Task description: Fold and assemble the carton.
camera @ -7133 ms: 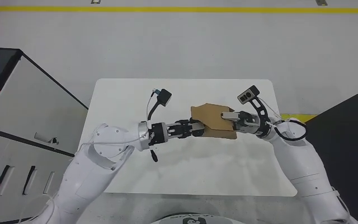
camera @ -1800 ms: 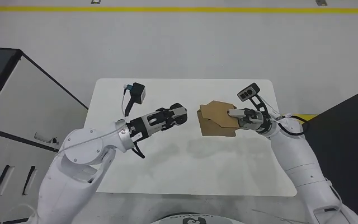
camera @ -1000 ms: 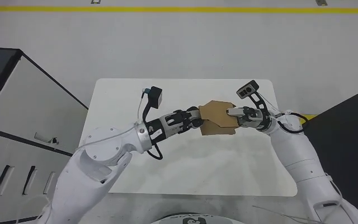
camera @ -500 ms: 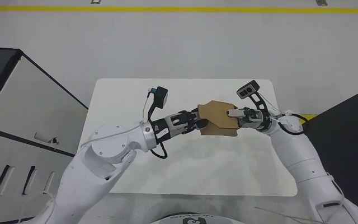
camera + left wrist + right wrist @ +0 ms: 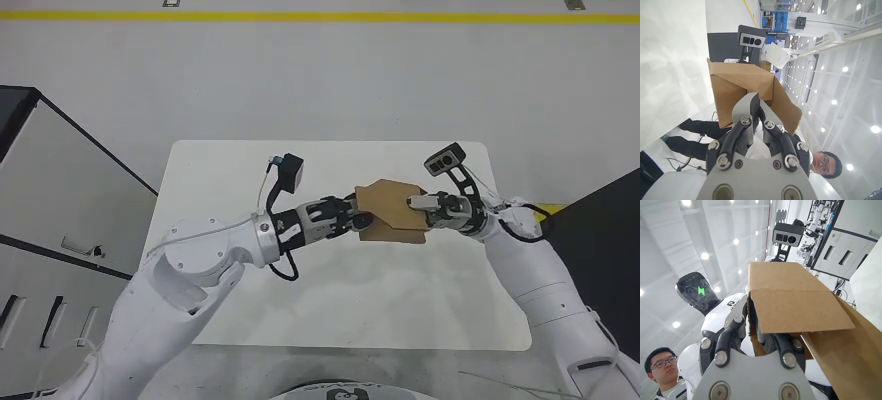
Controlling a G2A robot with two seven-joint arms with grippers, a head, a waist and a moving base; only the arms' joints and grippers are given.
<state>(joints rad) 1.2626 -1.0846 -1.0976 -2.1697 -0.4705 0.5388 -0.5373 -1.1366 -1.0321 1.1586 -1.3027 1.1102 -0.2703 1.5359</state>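
The carton (image 5: pixel 388 208) hangs over the table (image 5: pixel 300 300), above the middle of its far half, and is gripped at its right end. Its long axis runs along the table's length, from one arm to the other. One flap juts toward the table's far edge.

The left gripper (image 5: pixel 350 219) meets the carton's end that faces the table's left side. In the left wrist view its fingers (image 5: pixel 745 108) are drawn almost together, with no cardboard seen between the pads. The tips lie against that end's folded panels. I cannot tell whether they pinch an edge there.

The right gripper (image 5: pixel 414 203) has the opposite end, toward the table's right side. That end is open, with a loose flap spread over the gripper in the right wrist view. The jaws are closed on the carton's wall. One finger (image 5: pixel 735 325) lies outside the wall and the other is tucked inside, mostly hidden by cardboard.
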